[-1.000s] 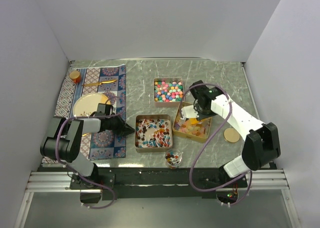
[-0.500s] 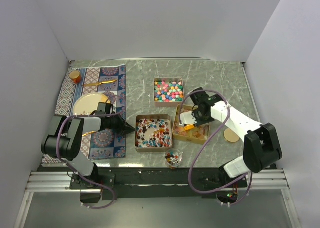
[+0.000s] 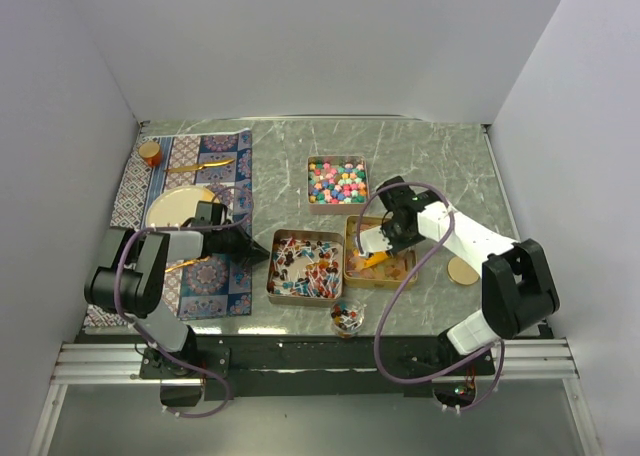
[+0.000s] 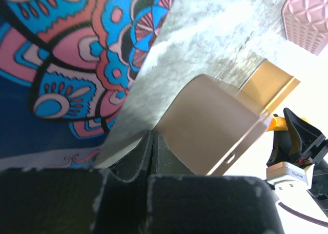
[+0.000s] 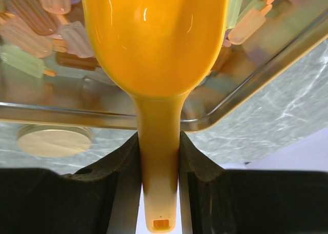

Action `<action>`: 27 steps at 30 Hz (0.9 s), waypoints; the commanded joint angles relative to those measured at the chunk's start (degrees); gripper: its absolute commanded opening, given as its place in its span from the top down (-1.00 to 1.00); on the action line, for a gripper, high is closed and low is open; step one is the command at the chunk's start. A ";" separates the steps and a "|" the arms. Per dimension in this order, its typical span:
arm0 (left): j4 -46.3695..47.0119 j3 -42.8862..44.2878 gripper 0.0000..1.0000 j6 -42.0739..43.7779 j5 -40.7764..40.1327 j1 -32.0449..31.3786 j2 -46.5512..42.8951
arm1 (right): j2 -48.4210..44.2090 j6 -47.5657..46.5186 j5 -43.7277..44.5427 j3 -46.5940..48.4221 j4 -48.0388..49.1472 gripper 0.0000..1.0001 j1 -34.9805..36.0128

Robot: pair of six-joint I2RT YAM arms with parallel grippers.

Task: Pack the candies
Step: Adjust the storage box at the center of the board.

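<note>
The candies lie in three square metal tins: multicolour balls (image 3: 337, 180), wrapped pieces (image 3: 306, 266), and translucent pastel squares (image 3: 385, 261) (image 5: 31, 18). My right gripper (image 3: 388, 238) (image 5: 158, 141) is shut on the handle of an orange scoop (image 3: 368, 260) (image 5: 154, 39), whose bowl dips into the tin of translucent squares. My left gripper (image 3: 258, 257) (image 4: 152, 139) is shut with nothing in it. Its tips rest low on the table against the left wall of the wrapped-candy tin (image 4: 205, 126). A small glass cup (image 3: 346, 316) holding mixed candies stands near the front edge.
A patterned placemat (image 3: 190, 226) (image 4: 61, 64) on the left carries a gold plate (image 3: 175, 208), a gold knife (image 3: 200, 164) and a small jar (image 3: 150, 152). A round gold lid (image 3: 463, 270) (image 5: 51, 140) lies right of the tins. White walls enclose the table.
My right arm has swung down and toward the front, lowering the scoop into the tin of translucent squares; that tin shifted slightly forward. The left arm has barely moved.
</note>
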 commanded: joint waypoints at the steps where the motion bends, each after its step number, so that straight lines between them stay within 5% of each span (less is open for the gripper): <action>1: 1.86 2.02 0.98 0.13 3.40 -0.46 1.20 | 3.52 -4.11 -7.75 0.25 2.03 1.00 0.65; 10: -2.27 3.52 0.98 1.80 3.22 -0.37 1.12 | 1.95 -10.97 -6.35 -4.58 10.54 1.00 -0.84; 27: -3.32 7.64 0.99 4.00 4.36 -0.20 2.70 | 7.75 -5.79 -20.75 7.20 -1.84 1.00 -3.56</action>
